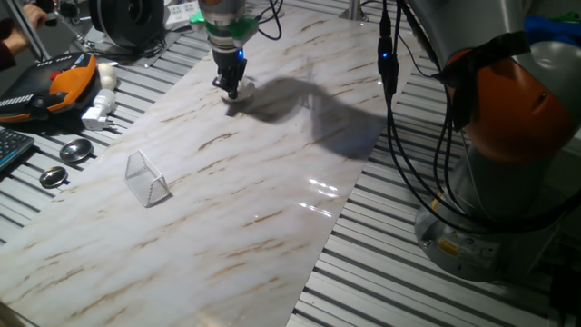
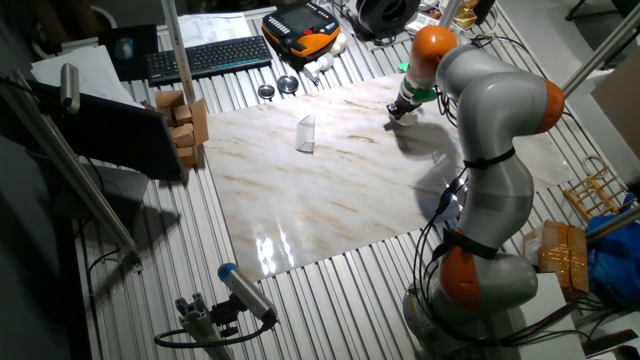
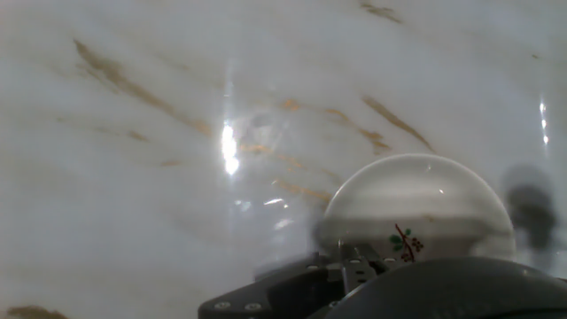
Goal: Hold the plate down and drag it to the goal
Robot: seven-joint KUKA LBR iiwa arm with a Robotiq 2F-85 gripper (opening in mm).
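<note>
Pincer [image 1: 231,89] is down at the far end of the marble tabletop [image 1: 272,209], tips a little above the surface, pressing on the plate [image 3: 416,208]. Plate only shows properly in the hand view: small white round dish w/ a little red-and-green sprig mark, sitting directly under the hand, partly covered by it. From the fixed views the plate is partly hidden under the tips. Jaws are fully shut; looks like pushing down rather than gripping, but that's a guess. Goal [image 1: 147,178], the clear tent-shaped frame, stands upright on the tabletop, well apart from the pincer, out toward the edge where the two grey metal discs [image 1: 75,151] lie. Marble between pincer and goal looks bare. My read: hold-down step is in hand, drag hardly begun. Next move needs steady downward pressure while sliding along the tabletop toward the goal; too little and the plate slips out, since marble looks slick. Approach should line up w/ the frame's open side so the plate doesn't knock it over.
</note>
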